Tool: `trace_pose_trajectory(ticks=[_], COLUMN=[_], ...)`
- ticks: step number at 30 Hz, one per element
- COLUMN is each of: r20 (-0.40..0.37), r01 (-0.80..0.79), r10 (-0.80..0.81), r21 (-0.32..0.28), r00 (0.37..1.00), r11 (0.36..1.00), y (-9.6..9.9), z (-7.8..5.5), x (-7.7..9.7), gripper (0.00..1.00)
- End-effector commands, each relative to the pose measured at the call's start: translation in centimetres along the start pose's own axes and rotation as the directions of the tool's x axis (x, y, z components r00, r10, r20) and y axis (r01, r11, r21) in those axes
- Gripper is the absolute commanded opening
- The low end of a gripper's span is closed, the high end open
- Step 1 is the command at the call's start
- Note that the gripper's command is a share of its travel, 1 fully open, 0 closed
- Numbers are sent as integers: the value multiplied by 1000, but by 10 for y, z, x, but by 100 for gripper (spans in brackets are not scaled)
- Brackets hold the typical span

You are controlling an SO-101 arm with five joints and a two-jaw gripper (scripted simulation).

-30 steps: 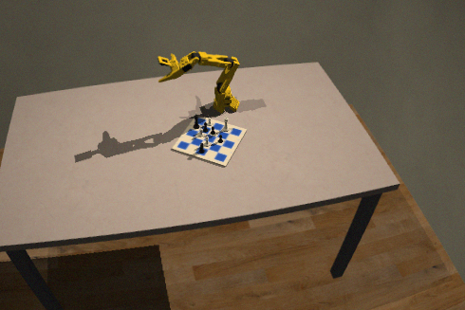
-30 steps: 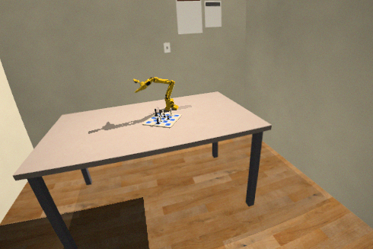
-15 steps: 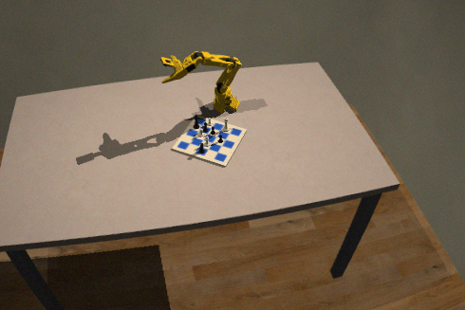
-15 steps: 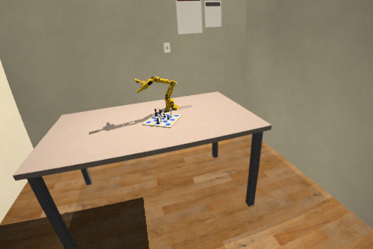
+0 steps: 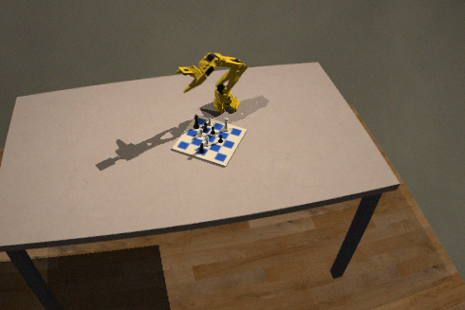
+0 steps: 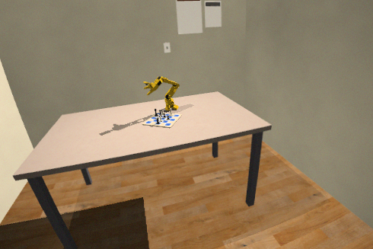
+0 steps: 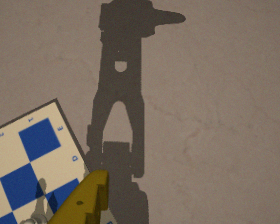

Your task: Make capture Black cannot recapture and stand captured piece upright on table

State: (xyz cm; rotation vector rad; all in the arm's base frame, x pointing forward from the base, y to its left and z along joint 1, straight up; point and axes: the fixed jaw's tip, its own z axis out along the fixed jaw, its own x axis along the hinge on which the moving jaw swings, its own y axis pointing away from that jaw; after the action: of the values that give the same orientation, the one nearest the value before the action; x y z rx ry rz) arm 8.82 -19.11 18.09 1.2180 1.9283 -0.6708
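A small blue-and-white chessboard lies on the table in front of the yellow arm's base. Several black and white pieces stand on it, close together; they are too small to tell apart by kind. My gripper hangs in the air above the table, just beyond the board's far left corner. It is open and holds nothing. In the wrist view one yellow jaw shows at the bottom, over a corner of the board with a few pieces. The board also shows in the exterior view, with the gripper above its left.
The arm's long shadow falls across the table to the left of the board. The table edge runs well in front of the board. Two papers hang on the back wall.
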Motion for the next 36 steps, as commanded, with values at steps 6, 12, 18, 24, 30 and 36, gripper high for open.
trace_pose_trajectory(ticks=[6, 12, 18, 24, 30, 36], r20=[-68, -91, -102, -102, -102, -102], r01=[109, 161, 190, 190, 190, 190], r10=[-122, -188, -227, -227, -227, -227], r21=[-167, -241, -283, -283, -283, -283], r00=[990, 978, 969, 969, 969, 969], r11=[980, 957, 940, 940, 940, 940], y=[37, 49, 55, 55, 55, 55], z=[-22, -31, -36, -36, -36, -36], x=[39, 59, 70, 70, 70, 70], gripper=[53, 45, 40, 40, 40, 40])
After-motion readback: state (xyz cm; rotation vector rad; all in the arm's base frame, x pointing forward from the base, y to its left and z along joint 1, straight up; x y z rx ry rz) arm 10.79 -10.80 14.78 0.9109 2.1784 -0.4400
